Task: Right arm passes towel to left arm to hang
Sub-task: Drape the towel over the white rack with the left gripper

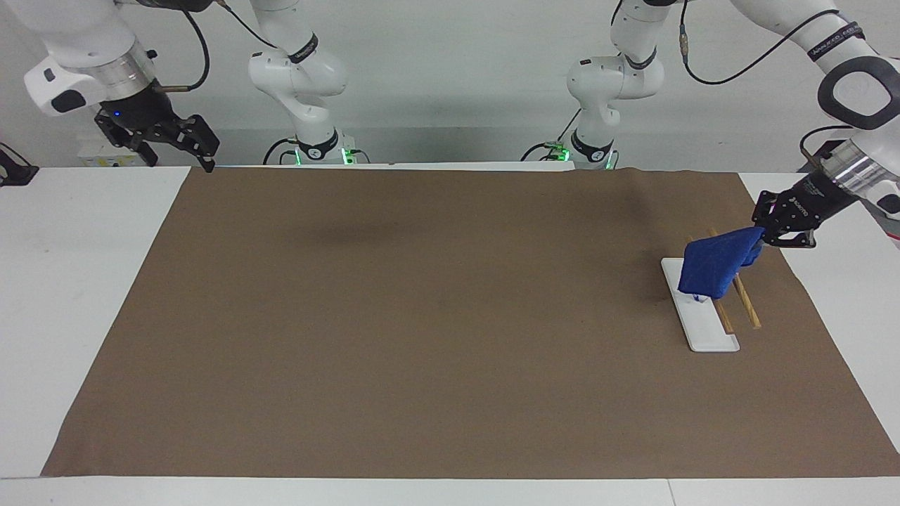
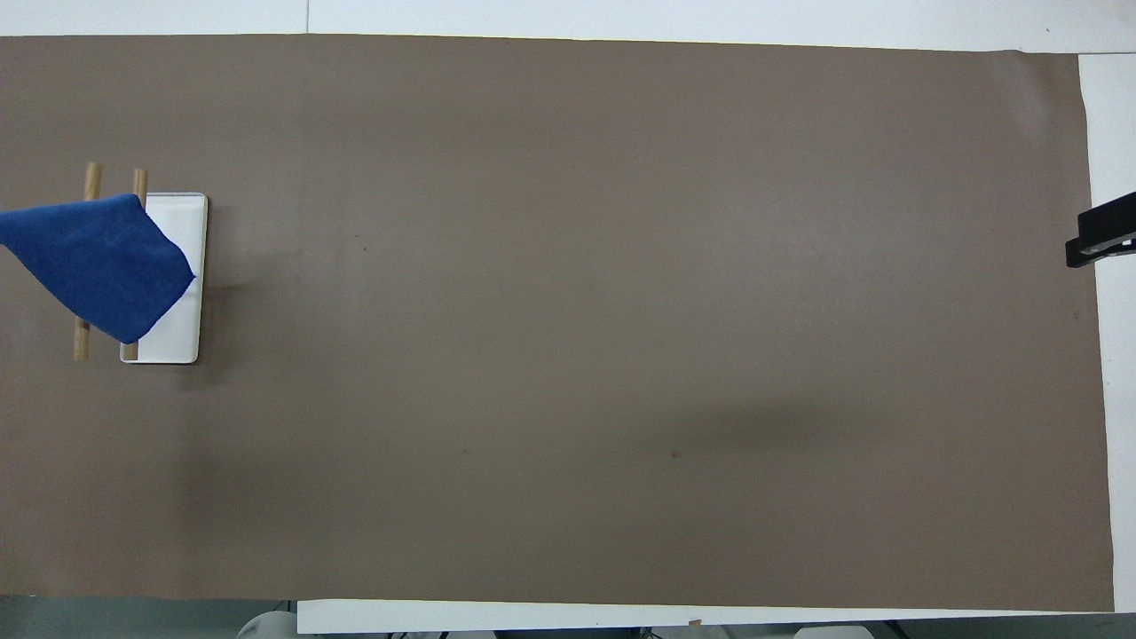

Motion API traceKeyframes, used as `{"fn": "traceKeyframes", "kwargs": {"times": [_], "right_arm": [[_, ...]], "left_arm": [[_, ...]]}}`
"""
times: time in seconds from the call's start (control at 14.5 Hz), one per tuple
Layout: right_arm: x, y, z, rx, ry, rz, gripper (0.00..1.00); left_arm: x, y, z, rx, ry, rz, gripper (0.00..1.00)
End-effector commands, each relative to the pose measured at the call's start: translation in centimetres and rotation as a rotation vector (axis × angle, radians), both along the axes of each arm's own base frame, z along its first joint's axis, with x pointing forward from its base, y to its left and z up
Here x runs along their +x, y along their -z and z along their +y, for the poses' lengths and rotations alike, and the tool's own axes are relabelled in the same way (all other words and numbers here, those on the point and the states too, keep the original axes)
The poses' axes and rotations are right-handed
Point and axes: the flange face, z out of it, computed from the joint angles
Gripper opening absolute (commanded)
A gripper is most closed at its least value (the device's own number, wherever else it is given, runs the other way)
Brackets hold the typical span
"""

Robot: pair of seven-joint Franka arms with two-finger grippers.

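Observation:
The blue towel [image 1: 716,268] hangs from my left gripper [image 1: 763,237], which is shut on its upper corner. It is over the rack, a white tray [image 1: 706,334] with two wooden rods [image 1: 747,309], at the left arm's end of the table. The towel's lower corner hangs just above the tray; I cannot tell whether it touches the rods. In the overhead view the towel [image 2: 98,262] covers the middle of the rods [image 2: 90,176] and part of the tray [image 2: 182,342]; the left gripper is out of that view. My right gripper [image 1: 179,144] is open, empty and raised over the right arm's end of the table.
A brown mat [image 1: 422,316] covers most of the white table [image 1: 70,281]. Only the tip of the right gripper [image 2: 1100,240] shows in the overhead view, at the mat's edge.

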Motion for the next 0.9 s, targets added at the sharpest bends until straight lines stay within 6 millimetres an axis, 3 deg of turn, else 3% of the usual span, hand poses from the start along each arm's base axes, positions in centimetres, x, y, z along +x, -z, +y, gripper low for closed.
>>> {"fn": "traceKeyframes", "kwargs": {"times": [0.0,0.21,0.28,0.41,0.69,0.76,0.83], "right_arm": [[-0.4,0.6,-0.8,-0.005,-0.007,-0.002,1.0],[0.2,1.5,-0.6,0.002,-0.011,0.013,1.0],[0.3,1.6,-0.5,0.002,-0.012,0.014,1.0],[0.2,1.6,-0.4,0.002,-0.012,0.016,1.0],[0.2,1.6,0.1,0.002,-0.023,0.016,1.0],[0.2,1.6,0.0,0.003,-0.02,0.017,1.0],[0.2,1.6,0.0,0.002,-0.02,0.019,1.0]], "left_arm": [[0.4,-0.1,1.4,0.076,0.134,-0.098,0.0],[0.5,0.0,2.6,0.133,0.229,-0.162,0.0],[0.7,0.9,3.2,0.192,0.3,-0.209,0.0],[0.5,1.1,5.0,0.234,0.356,-0.259,0.0],[0.6,2.1,5.6,0.274,0.492,-0.297,0.01],[0.5,2.4,5.7,0.274,0.523,-0.297,0.16],[0.4,2.4,5.7,0.27,0.531,-0.295,0.38]]}}
